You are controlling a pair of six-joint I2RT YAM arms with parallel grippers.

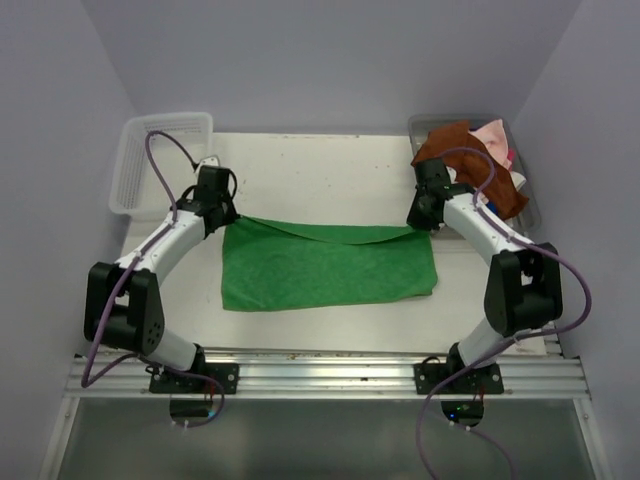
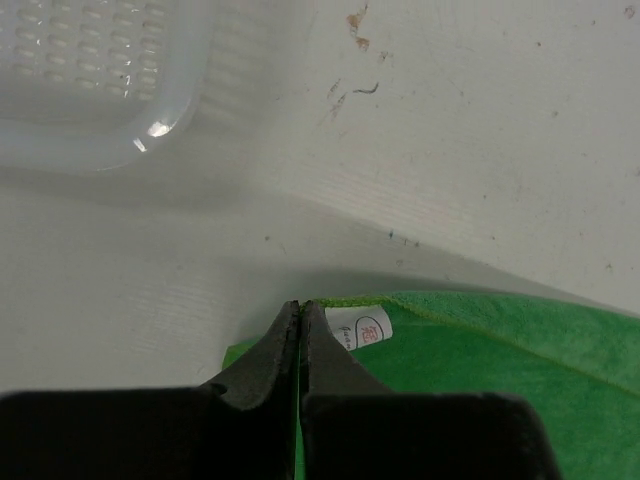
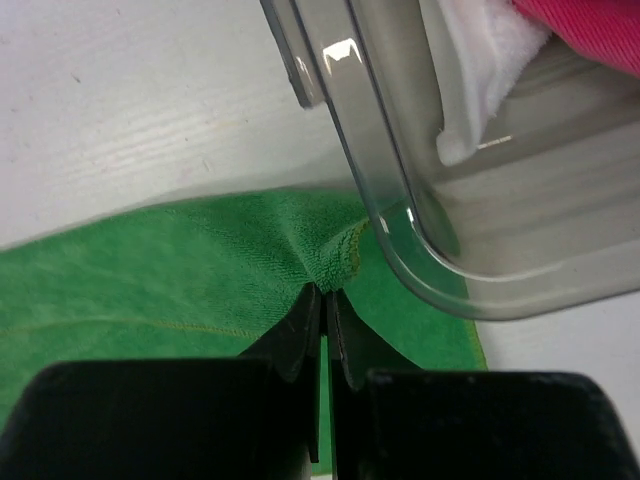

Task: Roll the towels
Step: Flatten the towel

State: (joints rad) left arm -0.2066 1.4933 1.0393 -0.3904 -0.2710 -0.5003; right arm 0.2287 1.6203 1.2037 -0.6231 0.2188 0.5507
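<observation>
You have one label to look at: a small white tag (image 2: 366,328) at the folded edge of the green towel (image 2: 480,370). It sits at lower centre of the left wrist view, just right of the tips of the left gripper (image 2: 299,312). It carries a red ring with a red mark inside it and, to the left of that, a short line of grey script. Neither can be read at this size. The top and right wrist views give you no legible writing.
</observation>
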